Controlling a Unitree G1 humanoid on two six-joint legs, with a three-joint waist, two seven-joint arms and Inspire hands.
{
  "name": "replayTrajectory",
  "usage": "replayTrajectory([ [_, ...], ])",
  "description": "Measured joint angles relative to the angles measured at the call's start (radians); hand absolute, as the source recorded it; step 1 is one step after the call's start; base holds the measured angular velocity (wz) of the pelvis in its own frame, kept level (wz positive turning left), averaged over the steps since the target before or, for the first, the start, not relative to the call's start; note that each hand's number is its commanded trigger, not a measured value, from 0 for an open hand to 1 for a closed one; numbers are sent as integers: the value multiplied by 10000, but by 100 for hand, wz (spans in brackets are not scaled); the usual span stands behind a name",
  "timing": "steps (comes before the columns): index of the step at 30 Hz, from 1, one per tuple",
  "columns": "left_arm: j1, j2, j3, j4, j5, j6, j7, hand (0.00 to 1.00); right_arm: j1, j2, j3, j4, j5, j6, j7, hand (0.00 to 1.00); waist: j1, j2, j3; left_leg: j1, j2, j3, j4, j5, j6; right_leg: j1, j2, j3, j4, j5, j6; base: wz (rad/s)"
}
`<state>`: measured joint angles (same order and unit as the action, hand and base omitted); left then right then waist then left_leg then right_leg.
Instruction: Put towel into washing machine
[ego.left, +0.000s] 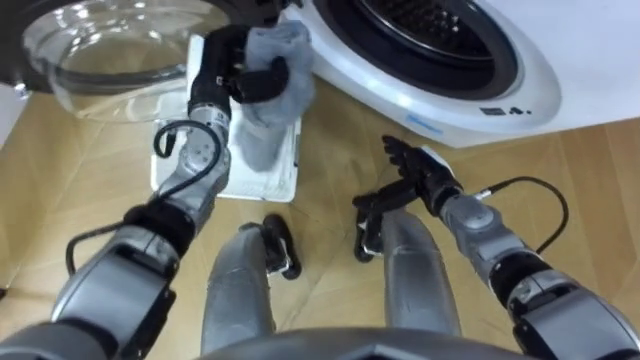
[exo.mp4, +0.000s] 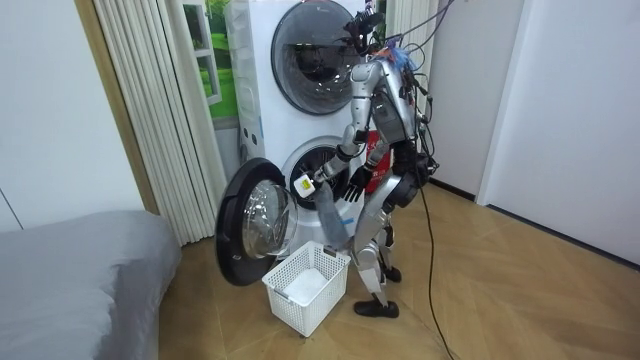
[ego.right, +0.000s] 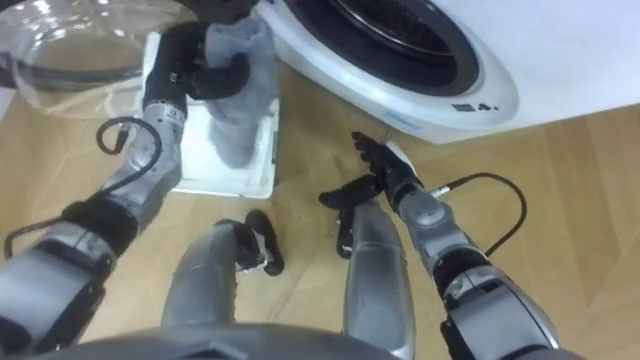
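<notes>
Two stacked machines (exo.mp4: 262, 120) on wood floor (exo.mp4: 500, 290); left hand (ego.left: 222, 72) clutches towel (ego.left: 268, 110), right hand (ego.left: 418, 178) splayed.

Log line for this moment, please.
left hand: shut on towel, above basket | right hand: open, idle | washer door: open

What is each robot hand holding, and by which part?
The left hand grips the grey cloth towel by its upper end; the right hand holds nothing.
</notes>
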<state>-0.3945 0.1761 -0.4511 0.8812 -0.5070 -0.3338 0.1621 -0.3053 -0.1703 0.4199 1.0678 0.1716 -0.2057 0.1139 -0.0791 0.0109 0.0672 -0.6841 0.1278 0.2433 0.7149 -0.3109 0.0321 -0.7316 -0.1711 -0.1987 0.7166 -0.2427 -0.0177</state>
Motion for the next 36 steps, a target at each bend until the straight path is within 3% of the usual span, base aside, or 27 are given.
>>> replayTrajectory([
  [1,171,2,-110,0,-731,51,-604,100,-6,2,-25,-3,-142,1,57,0,30,19,-83,54,-23,1,-150,77,13,59,50,20,-168,88,25,5],
  [7,671,-78,-642,-399,-2933,581,-2864,100,163,15,-99,10,-253,8,312,0,-21,50,-138,335,36,-183,-415,173,-6,672,335,-185,-961,404,60,0],
  [13,732,-56,-823,-921,-4461,972,-4548,100,353,22,-110,-187,-251,19,425,0,15,44,-152,305,96,-205,-439,174,-4,688,359,-208,-1085,496,69,-2],
  [24,706,-114,-544,-1767,-7242,1679,-5502,100,500,136,-107,-538,-256,123,408,0,54,122,-211,370,162,-77,-389,175,-9,647,411,-61,-902,491,56,-2],
  [27,700,-240,-119,-1776,-7613,1824,-5641,100,537,228,-192,-537,-512,140,394,0,26,121,-212,351,172,-73,-353,173,-15,650,493,-61,-938,493,53,-2],
  [28,700,-266,-54,-1796,-7769,1825,-5645,100,552,237,-202,-543,-606,189,393,100,22,119,-213,350,177,-79,-353,179,-25,650,498,-62,-959,493,50,0],
  [36,701,-770,-22,-1835,-8324,1854,-5664,100,571,258,-199,-556,-597,355,372,100,31,86,-242,359,166,-154,-355,235,-83,672,505,-74,-933,513,-1,1],
])
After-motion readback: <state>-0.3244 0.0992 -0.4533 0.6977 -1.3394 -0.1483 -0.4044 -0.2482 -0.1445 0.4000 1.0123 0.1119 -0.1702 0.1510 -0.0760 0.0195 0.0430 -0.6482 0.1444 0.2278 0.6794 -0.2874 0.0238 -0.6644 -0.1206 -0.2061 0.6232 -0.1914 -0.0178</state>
